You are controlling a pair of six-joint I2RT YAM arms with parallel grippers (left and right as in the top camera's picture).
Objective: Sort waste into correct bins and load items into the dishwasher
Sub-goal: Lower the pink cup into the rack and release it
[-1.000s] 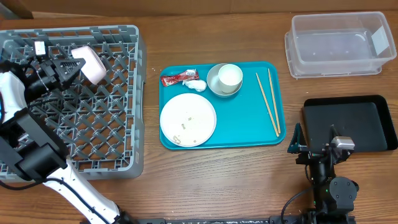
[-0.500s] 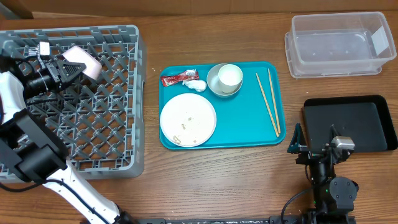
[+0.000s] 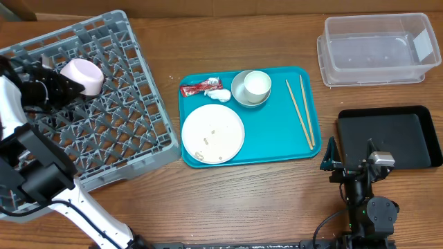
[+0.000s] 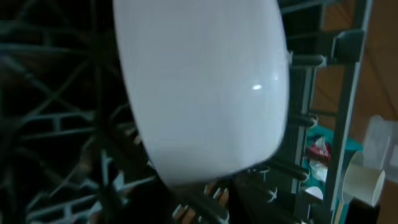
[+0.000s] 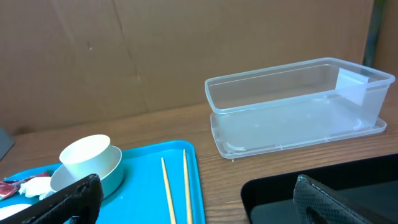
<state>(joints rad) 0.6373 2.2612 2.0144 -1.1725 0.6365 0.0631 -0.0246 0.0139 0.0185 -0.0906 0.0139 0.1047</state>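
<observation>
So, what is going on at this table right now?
The left gripper is at a small pale bowl that lies in the grey dish rack; whether it grips the bowl, I cannot tell. The right gripper hangs open and empty beside the black tray. On the teal tray lie a white plate, a steel bowl with a white cup in it, chopsticks, a red wrapper and a tissue wad. The clear tub holds nothing.
</observation>
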